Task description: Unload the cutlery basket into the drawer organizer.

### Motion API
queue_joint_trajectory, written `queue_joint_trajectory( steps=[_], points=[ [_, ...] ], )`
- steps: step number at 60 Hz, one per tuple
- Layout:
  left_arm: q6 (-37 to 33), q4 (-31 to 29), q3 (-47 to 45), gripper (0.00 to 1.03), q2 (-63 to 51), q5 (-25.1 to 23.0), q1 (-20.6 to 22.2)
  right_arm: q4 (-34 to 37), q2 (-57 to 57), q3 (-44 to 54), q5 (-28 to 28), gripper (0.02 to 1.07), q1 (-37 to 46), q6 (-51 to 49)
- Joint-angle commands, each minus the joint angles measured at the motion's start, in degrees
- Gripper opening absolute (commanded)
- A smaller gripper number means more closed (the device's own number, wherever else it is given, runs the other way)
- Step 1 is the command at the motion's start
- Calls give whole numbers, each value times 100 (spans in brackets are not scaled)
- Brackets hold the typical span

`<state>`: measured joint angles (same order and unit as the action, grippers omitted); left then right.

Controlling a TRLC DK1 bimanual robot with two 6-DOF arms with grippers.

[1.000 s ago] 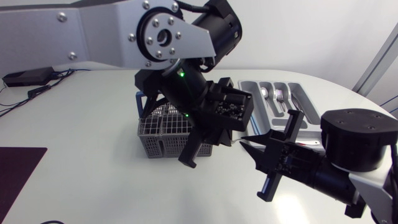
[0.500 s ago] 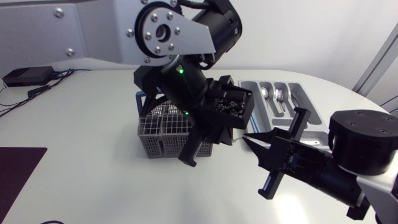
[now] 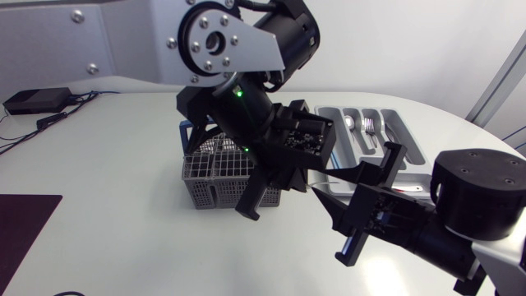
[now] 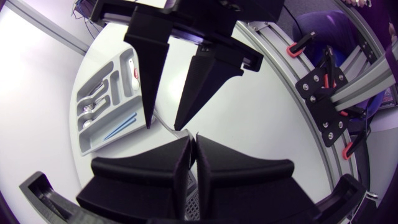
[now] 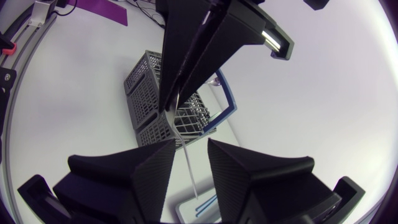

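So the left gripper [image 4: 192, 140] is clamped shut on a thin silver utensil [image 5: 184, 155]. Its long axis points straight into the gap of the partly open right gripper [image 5: 191, 144], over the table between the grey wire cutlery basket [image 3: 205, 177] and the grey plastic drawer organizer [image 3: 404, 133].

My silver-grey left arm [image 3: 123, 41] enters from the far left, with the wrist bent down over mid-table. Its matte black left gripper [image 4: 193, 152] is pinched on a thin silver cutlery piece [image 5: 188, 165]. My right arm [image 3: 481, 197] enters from the near right. Its right gripper [image 5: 191, 148] points left, with its fingers spread apart on either side of that piece.
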<state>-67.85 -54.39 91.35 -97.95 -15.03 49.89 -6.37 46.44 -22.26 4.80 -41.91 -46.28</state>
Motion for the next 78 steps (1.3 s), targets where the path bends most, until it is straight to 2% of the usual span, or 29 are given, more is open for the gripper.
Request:
queue_joint_trajectory(
  steps=[1,5,11,13,24,37,39,41,43,44,45,49,51,58,63,70,78],
  points=[
    [44,-63,155,3,-22,-88,3,-154,155,108,74,25,-36,111],
    [35,-63,155,3,-22,-97,-14,-189,252,108,74,21,-36,111],
    [35,-80,155,3,4,-115,-23,-233,305,126,74,20,-36,111],
    [35,-80,155,3,4,-115,-32,-242,322,126,74,14,-36,111],
    [35,-89,155,3,13,-141,-41,-215,349,143,100,9,-107,111],
    [53,-89,164,4,13,-150,-49,-215,243,240,206,8,-168,102],
    [79,-80,181,8,13,-150,-67,-198,226,240,206,8,-168,102],
    [106,-80,208,20,4,-150,-76,-189,208,249,206,8,-168,102],
    [123,-80,225,35,4,-150,-85,-154,182,257,206,8,-168,102],
    [150,-80,243,46,4,-150,-111,-136,164,266,206,8,-168,102],
    [167,-80,252,51,4,-150,-120,-119,155,275,206,8,-168,102],
    [255,-80,322,91,4,-150,-164,-84,111,328,206,8,-160,93],
    [273,-80,348,100,13,-150,-190,-66,85,354,206,8,-151,84],
    [422,-80,498,100,101,-299,-383,31,-100,512,197,8,-45,-30],
    [580,-36,515,100,206,-369,-550,31,-258,679,-32,8,421,-267],
    [835,7,383,100,338,-510,-823,39,-548,881,-972,8,1713,-680],
    [1213,588,-197,99,628,-501,-1113,-40,-530,952,-2185,8,3488,-1243]
  ],
)
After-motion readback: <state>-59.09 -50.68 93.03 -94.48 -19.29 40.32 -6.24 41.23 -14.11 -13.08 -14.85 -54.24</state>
